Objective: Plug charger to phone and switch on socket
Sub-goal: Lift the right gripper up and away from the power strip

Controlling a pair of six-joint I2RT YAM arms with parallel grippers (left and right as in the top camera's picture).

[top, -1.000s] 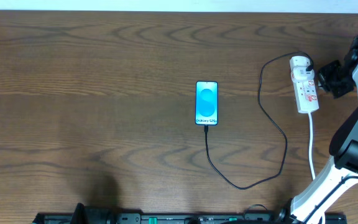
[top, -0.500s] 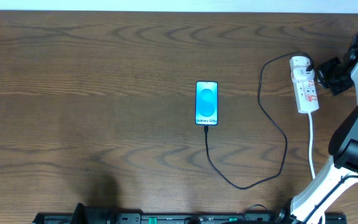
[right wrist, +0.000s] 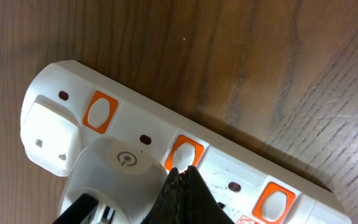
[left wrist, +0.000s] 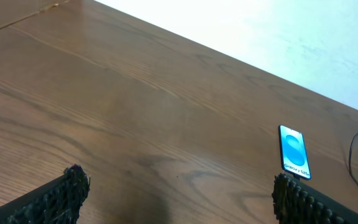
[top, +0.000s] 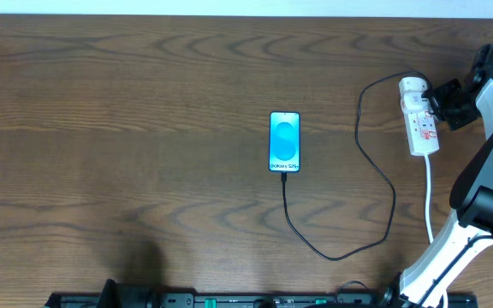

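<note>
The phone (top: pixel 284 142) lies flat mid-table with its blue screen lit; it also shows in the left wrist view (left wrist: pixel 293 151). The black charger cable (top: pixel 341 254) runs from the phone's lower end in a loop to the far end of the socket (top: pixel 420 130), a white power strip. In the right wrist view a white adapter (right wrist: pixel 114 168) sits plugged into the strip (right wrist: pixel 135 115). My right gripper (right wrist: pixel 180 173) is shut, its tip on the strip's second orange switch (right wrist: pixel 188 151); it also shows in the overhead view (top: pixel 439 99). My left gripper (left wrist: pixel 179 199) is open and empty, high over bare wood.
The strip's white cord (top: pixel 429 197) runs toward the table's front by my right arm's base (top: pixel 448 257). Two more orange switches (right wrist: pixel 99 112) (right wrist: pixel 273 202) flank the pressed one. A white wall borders the table's far edge (left wrist: pixel 278 43).
My right gripper has moved left and toward the far edge, onto the strip's switches. The phone, cable and strip have not moved.
</note>
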